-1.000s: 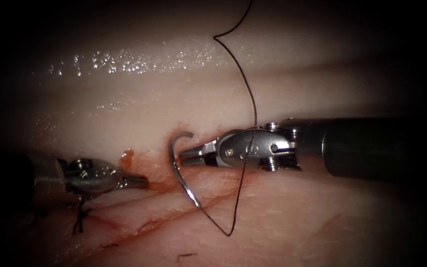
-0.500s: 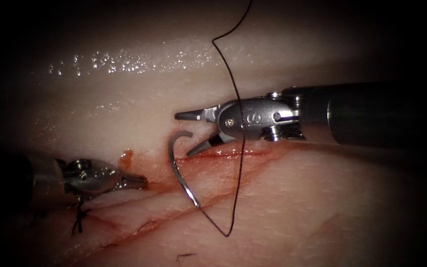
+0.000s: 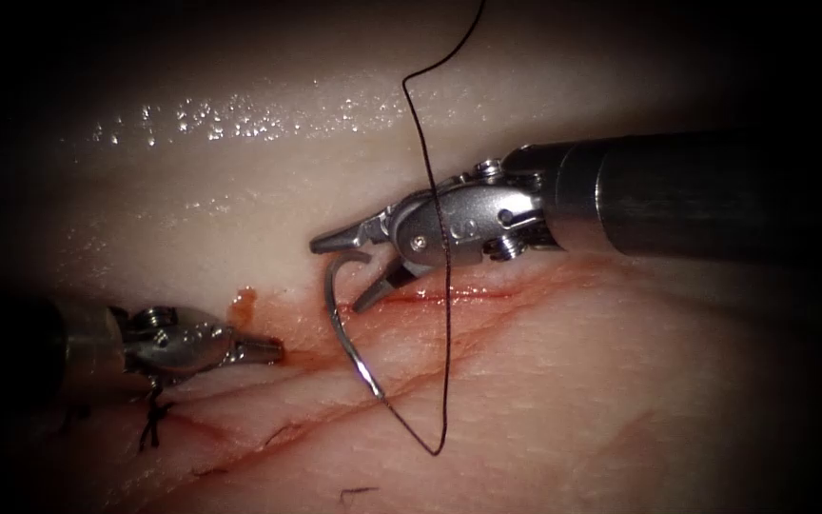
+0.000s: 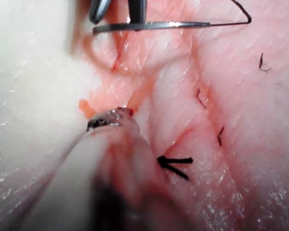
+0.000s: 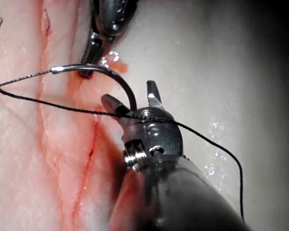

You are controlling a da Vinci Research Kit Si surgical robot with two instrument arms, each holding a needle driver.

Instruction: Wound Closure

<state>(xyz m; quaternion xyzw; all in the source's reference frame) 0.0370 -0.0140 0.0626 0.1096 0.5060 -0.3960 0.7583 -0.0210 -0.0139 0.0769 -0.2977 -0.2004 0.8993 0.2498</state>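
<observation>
right gripper (image 3: 340,271) agape around needle (image 3: 340,328)

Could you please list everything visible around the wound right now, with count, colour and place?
tissue: one, pale pink, under everything.
cut: one, red line, running right from the needle.
needle: one, silver, curved, lying across the cut, held by neither tool; whether it is in the tissue, I cannot tell.
thread: one strand, black, from the needle's swaged end, looping up past the right tool.
knot: one, black, below the left tool.
red fluid: one blob, beside the left tool's tip.
left tool: one, silver, jaws shut, holding nothing.
right tool: one, silver, jaws open about the needle's upper end, holding nothing.
</observation>
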